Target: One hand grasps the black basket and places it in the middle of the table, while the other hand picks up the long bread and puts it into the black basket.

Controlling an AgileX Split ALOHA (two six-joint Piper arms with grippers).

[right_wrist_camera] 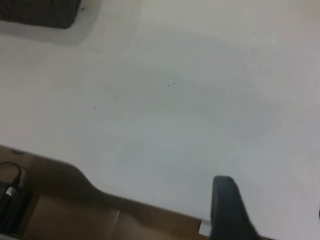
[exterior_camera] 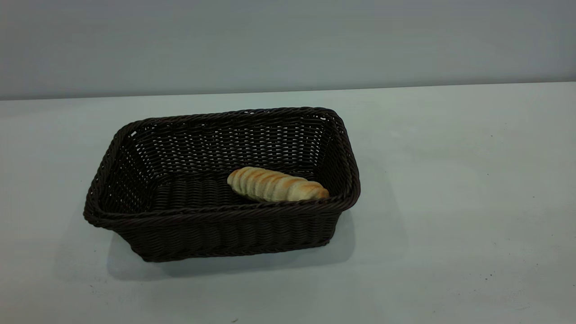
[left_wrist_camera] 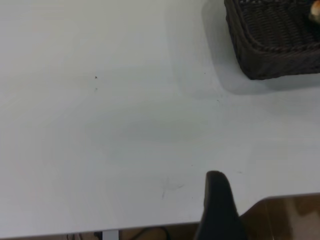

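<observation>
The black basket stands on the table, left of the middle in the exterior view. The long bread lies inside it on the floor, near the front right corner. Neither arm shows in the exterior view. My left gripper is over the table's edge, far from the basket; one black finger shows, with nothing held. A sliver of the bread shows there. My right gripper is also at a table edge, one finger showing, empty; a basket corner is far off.
A grey wall rises behind the table's far edge. Brown floor shows past the table edge in the left wrist view, and brown floor with a black cable in the right wrist view. A few tiny dark specks dot the tabletop.
</observation>
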